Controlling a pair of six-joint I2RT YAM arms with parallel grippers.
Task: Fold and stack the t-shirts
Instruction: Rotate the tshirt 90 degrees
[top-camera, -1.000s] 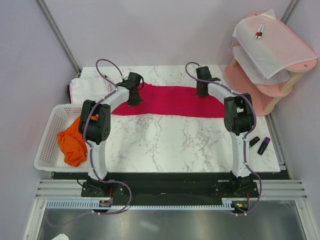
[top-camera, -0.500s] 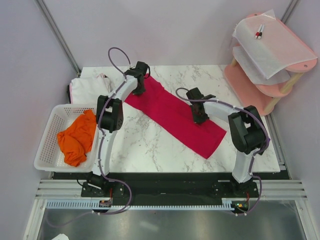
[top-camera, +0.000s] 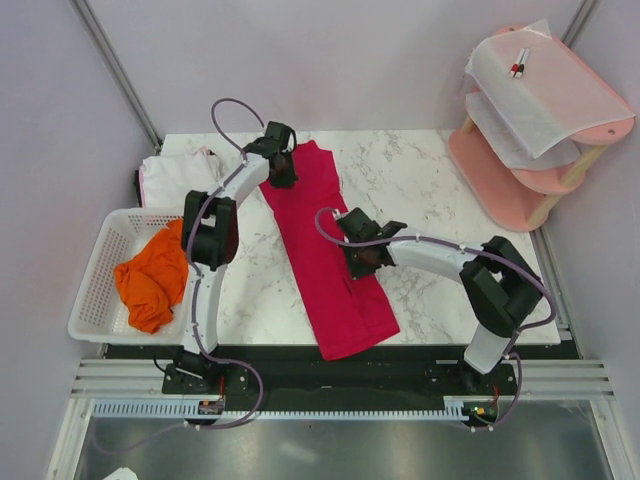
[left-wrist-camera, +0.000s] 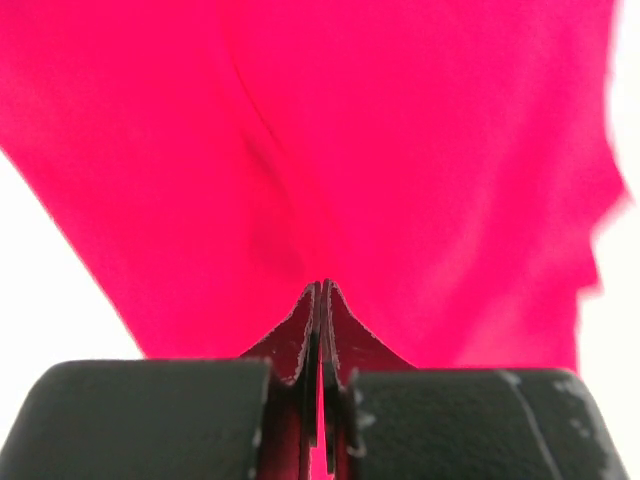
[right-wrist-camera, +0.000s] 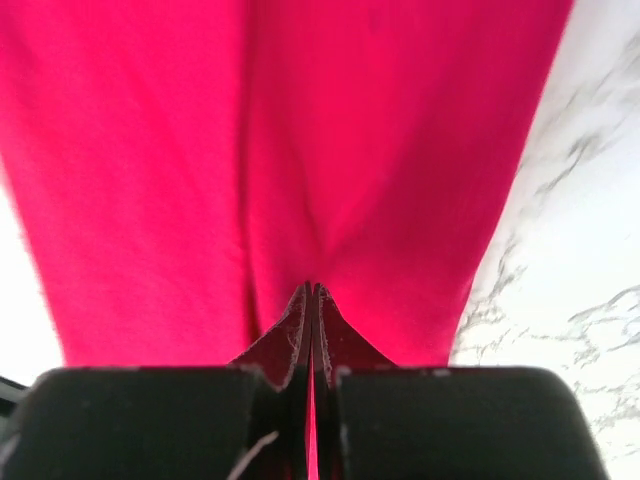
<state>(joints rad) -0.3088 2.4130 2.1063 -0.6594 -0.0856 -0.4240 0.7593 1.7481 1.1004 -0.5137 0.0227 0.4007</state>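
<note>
At nine o'clock the orange t-shirt (top-camera: 150, 280) lies in the basket (top-camera: 92, 300), and the white t-shirt (top-camera: 170, 175) sits at ten. The left gripper (top-camera: 283, 170), pinched tight, holds the crimson t-shirt (top-camera: 320, 230) by its far end at twelve. The right gripper (top-camera: 360, 262), likewise clamped, grips its middle. This looks mid-fold; next the strip likely needs laying flat, then halving.

**Setting:** robotics test cell, probably within a laboratory.

**Evidence listed:**
- white marble-patterned tabletop (top-camera: 430, 175), enclosed by plain pale-lilac partition walls (top-camera: 350, 60)
- slotted aluminium rail frame (top-camera: 130, 378), fitted along the near edge
- two white-and-black robot arms mounted there, the left arm (top-camera: 200, 300) and the right arm (top-camera: 440, 255)
- props placed alongside: pink tiered shelf stand (top-camera: 500, 175), white plastic mesh basket (top-camera: 100, 250)
</note>
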